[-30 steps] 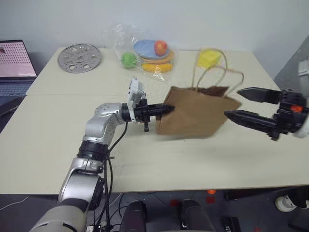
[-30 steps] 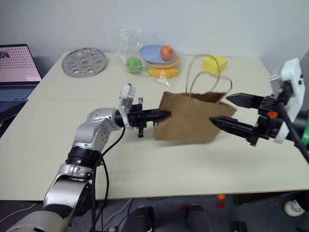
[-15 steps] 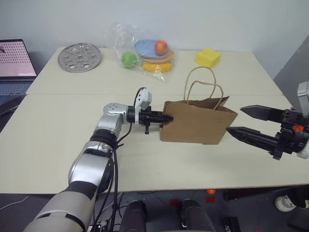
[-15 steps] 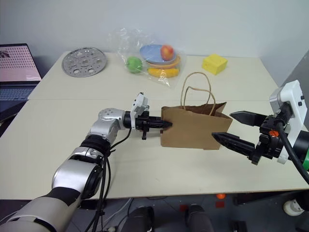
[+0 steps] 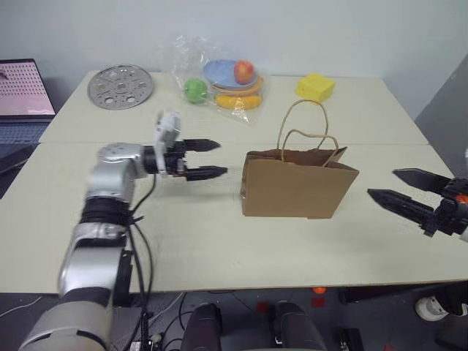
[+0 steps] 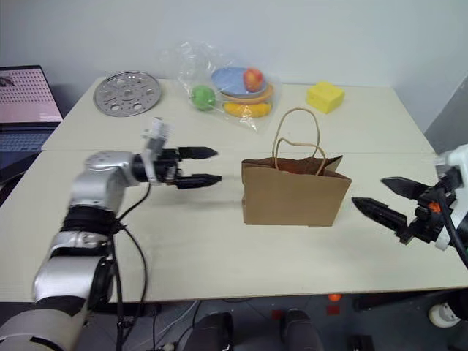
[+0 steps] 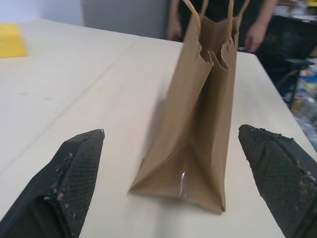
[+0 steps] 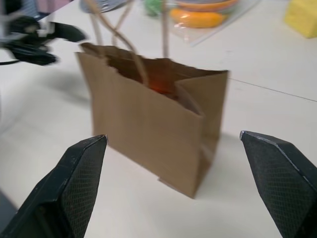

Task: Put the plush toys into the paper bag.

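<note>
Release done: left gripper jaws now apart, pulled back off paper bag, which stands upright on table btwn both grippers. Right gripper jaws apart too, backed away. Orange toy visible inside bag; task looks near finished.

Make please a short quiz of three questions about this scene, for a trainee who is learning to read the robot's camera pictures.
1. True or false: the left gripper is closed on the paper bag.
2. Multiple choice: the yellow block lies (A) inside the bag, (B) on the table behind the bag, (C) under the metal disc.
3. Short answer: how does the bag stand, and what touches it?

Key
1. False: its fingers are open and apart from the bag.
2. B.
3. Upright on the table, handles up; neither the left nor the right gripper touches it. Something orange shows inside.
</note>
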Tool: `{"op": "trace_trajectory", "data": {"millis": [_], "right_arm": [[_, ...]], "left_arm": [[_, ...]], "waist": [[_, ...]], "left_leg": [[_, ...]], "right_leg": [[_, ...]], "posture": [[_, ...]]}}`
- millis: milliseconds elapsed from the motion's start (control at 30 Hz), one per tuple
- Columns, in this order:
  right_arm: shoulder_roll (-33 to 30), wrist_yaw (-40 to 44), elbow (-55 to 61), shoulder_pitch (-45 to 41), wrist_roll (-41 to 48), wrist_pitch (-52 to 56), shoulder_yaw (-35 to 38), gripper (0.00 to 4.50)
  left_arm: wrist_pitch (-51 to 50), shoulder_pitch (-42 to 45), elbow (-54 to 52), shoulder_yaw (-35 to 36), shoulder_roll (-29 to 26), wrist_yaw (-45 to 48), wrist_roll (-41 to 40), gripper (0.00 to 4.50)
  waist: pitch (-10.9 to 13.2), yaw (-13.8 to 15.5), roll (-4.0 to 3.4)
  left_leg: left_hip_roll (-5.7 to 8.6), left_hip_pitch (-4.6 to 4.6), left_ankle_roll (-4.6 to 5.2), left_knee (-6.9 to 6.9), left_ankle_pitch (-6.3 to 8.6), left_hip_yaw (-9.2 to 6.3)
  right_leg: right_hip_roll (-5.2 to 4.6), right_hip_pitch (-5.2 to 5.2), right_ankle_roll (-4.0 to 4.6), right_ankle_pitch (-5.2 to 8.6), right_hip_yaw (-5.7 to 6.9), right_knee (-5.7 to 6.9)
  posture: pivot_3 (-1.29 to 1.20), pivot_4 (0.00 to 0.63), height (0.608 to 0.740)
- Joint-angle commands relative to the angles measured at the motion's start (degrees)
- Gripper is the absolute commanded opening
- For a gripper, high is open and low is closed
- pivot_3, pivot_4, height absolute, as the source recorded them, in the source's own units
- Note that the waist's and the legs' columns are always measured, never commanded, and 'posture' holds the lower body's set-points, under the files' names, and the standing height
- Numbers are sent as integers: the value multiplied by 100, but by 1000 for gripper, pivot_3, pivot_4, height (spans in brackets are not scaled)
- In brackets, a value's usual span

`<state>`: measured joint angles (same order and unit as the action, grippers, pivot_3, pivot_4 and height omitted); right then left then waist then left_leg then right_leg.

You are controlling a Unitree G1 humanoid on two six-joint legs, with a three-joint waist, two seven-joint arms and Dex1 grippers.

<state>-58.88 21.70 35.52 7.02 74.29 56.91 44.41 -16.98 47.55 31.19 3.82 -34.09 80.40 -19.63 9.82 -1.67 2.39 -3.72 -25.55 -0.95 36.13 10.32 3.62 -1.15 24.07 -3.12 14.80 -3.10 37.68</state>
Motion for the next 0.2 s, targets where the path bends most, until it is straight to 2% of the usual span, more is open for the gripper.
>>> {"op": "trace_trajectory", "data": {"millis": [33, 133, 200], "right_arm": [[249, 153, -381, 205, -1550, -989, -110, 4500], [558, 140, -947, 72, -2577, -1703, -703, 4500], [661, 250, -1339, -186, -2959, -1988, -1027, 4500]], "left_arm": [[-501, -468, -1314, 278, -75, -1165, 29, 4484], [-638, -939, -2013, 224, -65, -1757, 184, 4484], [-659, -1187, -2409, 186, -32, -2039, 230, 4484]], "waist": [[0, 26, -1], [-1, 39, 0], [0, 36, -2]], "left_leg": [[0, -1, -1, 5, -1, -9], [1, 2, -2, 27, -1, -15], [3, 3, -2, 39, -1, -11]], "right_leg": [[-1, -4, 0, 1, 11, 1], [-5, -33, 11, 7, 42, -4], [-9, -37, 18, 8, 43, -1]], "posture": [[0, 150, 740], [0, 150, 740], [0, 150, 740]]}}
